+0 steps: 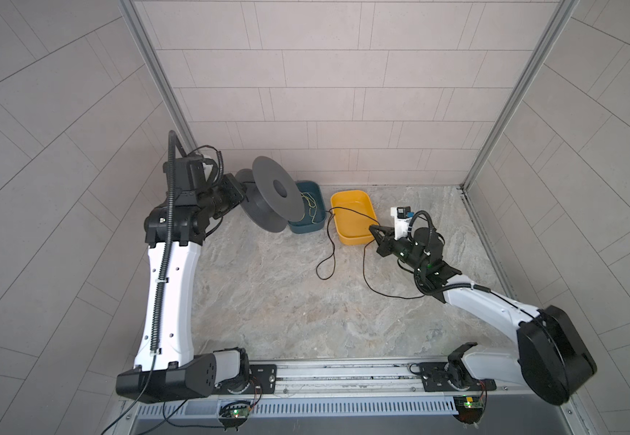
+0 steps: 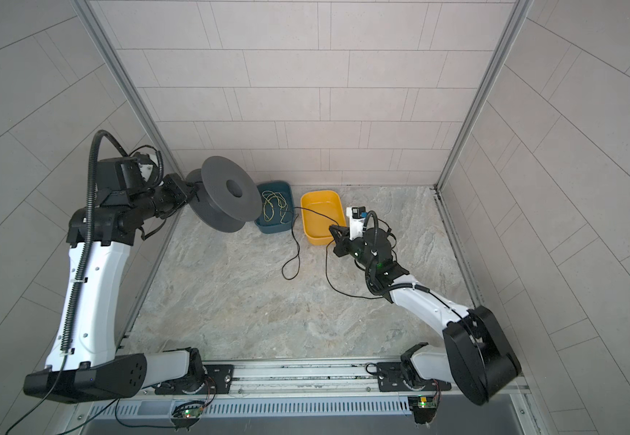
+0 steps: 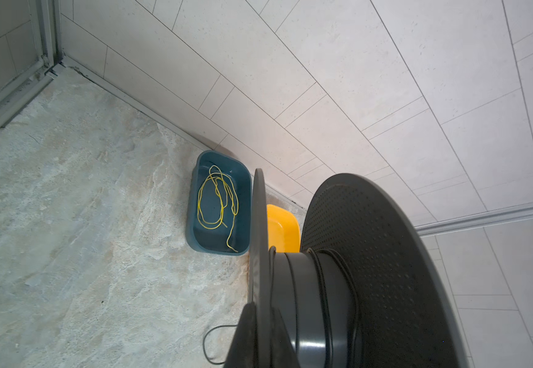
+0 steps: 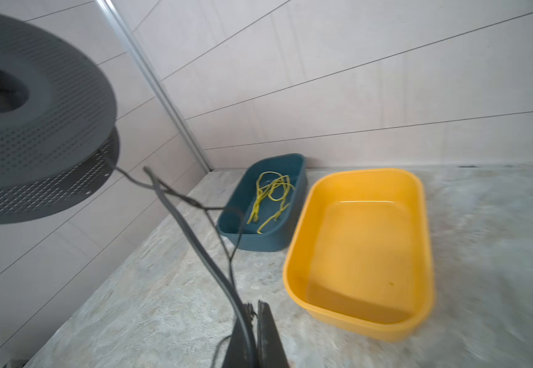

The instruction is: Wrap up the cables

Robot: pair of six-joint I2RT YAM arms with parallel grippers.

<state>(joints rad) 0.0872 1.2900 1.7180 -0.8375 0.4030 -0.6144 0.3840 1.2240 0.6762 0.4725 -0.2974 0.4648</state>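
**Right claw pinches the black cable beside the yellow tub**

The right claw (image 4: pixel 254 310) is closed on the cable (image 4: pixel 195 245), a thin black cord that runs from it to the grey spool (image 4: pixel 35 127). The left claw (image 1: pixel 240 193) is clamped on the tilted spool's rear flange. A few turns sit on the hub. Slack passes over the yellow tub (image 1: pixel 355 240) and loops on the bench (image 1: pixel 268 301). Just beside that tub, the blue tub (image 1: pixel 306 229) holds a yellow-green cord (image 1: pixel 309 203).

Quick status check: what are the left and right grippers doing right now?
Left gripper: closed, clamped on the spool flange.
Right gripper: closed, pinching the black cable.
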